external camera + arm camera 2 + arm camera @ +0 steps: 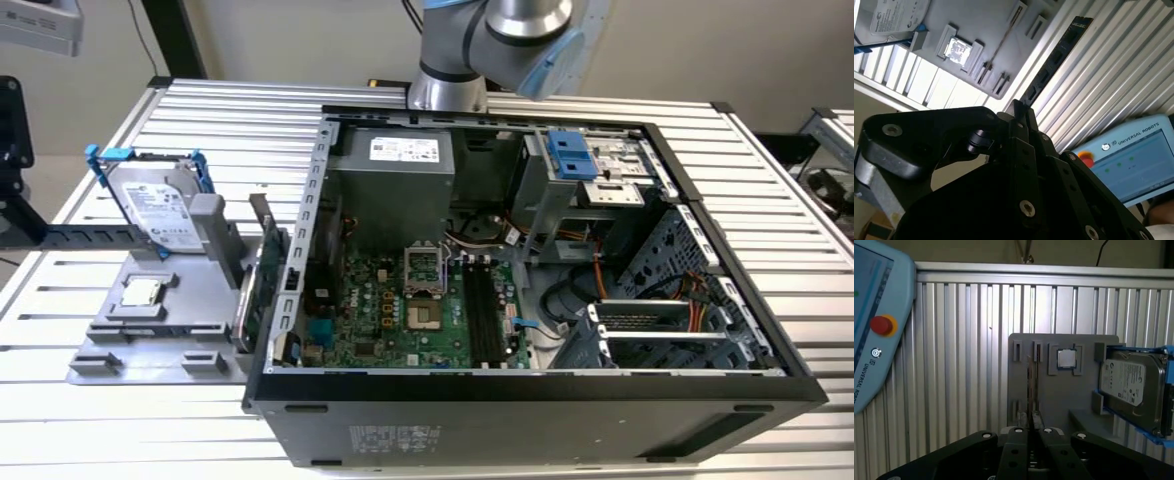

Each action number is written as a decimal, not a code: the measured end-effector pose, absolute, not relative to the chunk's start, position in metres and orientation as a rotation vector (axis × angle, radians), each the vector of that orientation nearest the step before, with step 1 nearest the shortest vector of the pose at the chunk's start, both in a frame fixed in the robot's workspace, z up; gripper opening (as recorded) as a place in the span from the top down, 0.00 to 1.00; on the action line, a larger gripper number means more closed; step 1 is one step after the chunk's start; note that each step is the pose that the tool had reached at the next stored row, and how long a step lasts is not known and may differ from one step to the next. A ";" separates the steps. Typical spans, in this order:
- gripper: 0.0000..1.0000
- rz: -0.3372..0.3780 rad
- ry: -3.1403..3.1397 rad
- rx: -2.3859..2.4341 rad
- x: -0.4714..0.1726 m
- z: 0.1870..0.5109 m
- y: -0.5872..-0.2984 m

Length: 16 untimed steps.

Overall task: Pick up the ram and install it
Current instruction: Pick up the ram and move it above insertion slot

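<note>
Ram (1054, 60): thin, flat dark stick, row of black chips; you'll find one end pinched between the closed, angular black fingers (1024, 150). Behind it lies the ribbed aluminium surface (1114, 75).

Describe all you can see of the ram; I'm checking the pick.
The ram is a long, narrow, thin dark stick with a row of black chips. In the second wrist view the gripper is shut on one end, and the rest juts straight out above the ribbed metal table, touching nothing else.
</note>
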State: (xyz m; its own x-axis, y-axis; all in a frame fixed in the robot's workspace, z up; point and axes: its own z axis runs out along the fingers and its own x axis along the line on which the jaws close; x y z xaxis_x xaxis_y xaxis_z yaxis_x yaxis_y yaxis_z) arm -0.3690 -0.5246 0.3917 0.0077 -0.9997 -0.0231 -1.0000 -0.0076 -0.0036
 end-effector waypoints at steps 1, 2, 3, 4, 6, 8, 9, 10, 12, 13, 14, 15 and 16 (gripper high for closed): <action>1.00 0.022 2.200 -2.217 -0.368 0.392 -0.525; 1.00 0.022 2.200 -2.216 -0.367 0.392 -0.525; 1.00 0.022 2.200 -2.217 -0.366 0.392 -0.525; 1.00 0.022 2.200 -2.216 -0.365 0.392 -0.525; 1.00 0.022 2.200 -2.216 -0.362 0.392 -0.525; 1.00 0.022 2.200 -2.217 -0.360 0.392 -0.525; 1.00 0.022 2.200 -2.216 -0.359 0.392 -0.525; 1.00 0.022 2.200 -2.217 -0.358 0.392 -0.525; 1.00 0.022 2.200 -2.216 -0.356 0.392 -0.525; 1.00 0.022 2.200 -2.216 -0.356 0.392 -0.525; 1.00 0.022 2.200 -2.216 -0.355 0.392 -0.525; 1.00 0.022 2.200 -2.216 -0.354 0.392 -0.525; 1.00 0.022 2.200 -2.216 -0.353 0.392 -0.525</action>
